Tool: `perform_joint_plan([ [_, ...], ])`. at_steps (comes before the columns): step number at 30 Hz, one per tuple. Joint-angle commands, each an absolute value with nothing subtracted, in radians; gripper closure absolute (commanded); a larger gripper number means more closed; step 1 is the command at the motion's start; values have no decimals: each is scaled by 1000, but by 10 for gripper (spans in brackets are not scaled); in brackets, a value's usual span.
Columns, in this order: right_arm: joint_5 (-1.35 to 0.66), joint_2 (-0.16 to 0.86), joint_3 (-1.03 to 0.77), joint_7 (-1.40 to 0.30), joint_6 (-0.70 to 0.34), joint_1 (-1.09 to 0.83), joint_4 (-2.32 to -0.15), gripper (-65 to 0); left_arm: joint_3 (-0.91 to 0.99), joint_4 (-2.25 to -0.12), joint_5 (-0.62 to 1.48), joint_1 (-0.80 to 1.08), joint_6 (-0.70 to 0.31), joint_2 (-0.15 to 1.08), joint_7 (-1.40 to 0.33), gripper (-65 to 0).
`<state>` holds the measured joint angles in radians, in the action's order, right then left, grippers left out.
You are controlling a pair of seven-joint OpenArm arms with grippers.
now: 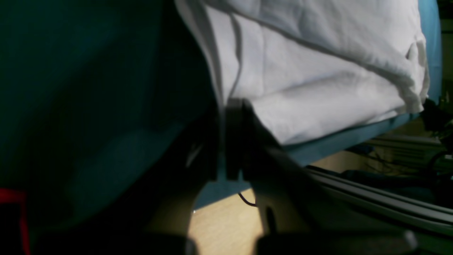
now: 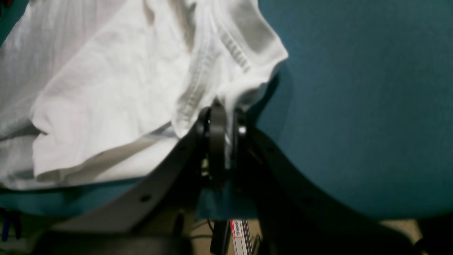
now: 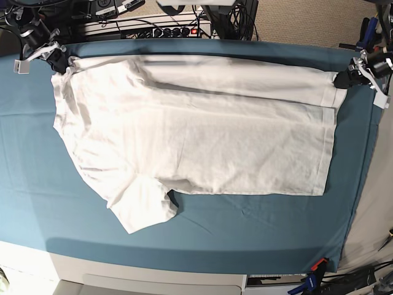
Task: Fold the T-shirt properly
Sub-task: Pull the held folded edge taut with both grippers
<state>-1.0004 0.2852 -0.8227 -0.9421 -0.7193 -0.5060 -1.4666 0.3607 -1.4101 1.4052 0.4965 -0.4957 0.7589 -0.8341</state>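
Observation:
The white T-shirt (image 3: 196, 135) lies spread on the teal cloth (image 3: 245, 227), its far long edge folded over as a band and one sleeve pointing toward the front left. In the base view my left gripper (image 3: 345, 78) is at the far right corner of the shirt. The left wrist view shows that gripper (image 1: 231, 106) shut on the T-shirt's edge (image 1: 318, 88). My right gripper (image 3: 59, 61) is at the far left corner. Its wrist view shows the gripper (image 2: 226, 111) shut on a pinch of T-shirt (image 2: 106, 88) beside a stitched hem.
A power strip with cables (image 3: 153, 27) runs behind the table's far edge. Clamps (image 3: 316, 267) grip the cloth at the front right corner. The teal cloth ends near the right edge, just past my left gripper. Bare teal cloth lies in front of the shirt.

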Motion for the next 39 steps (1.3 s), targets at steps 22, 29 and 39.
perform_joint_plan([
  [22,-1034,308,-840,-950,-698,-535,-1479,0,370,-1468,1410,587,-472,739,-855,0],
  [29,-1050,308,-840,-958,-698,-538,-1479,0,370,-1468,1399,587,-472,740,-853,0],
  [39,-1047,308,-840,-948,-698,-554,-1479,0,370,-1468,1397,587,-472,739,-853,0],
])
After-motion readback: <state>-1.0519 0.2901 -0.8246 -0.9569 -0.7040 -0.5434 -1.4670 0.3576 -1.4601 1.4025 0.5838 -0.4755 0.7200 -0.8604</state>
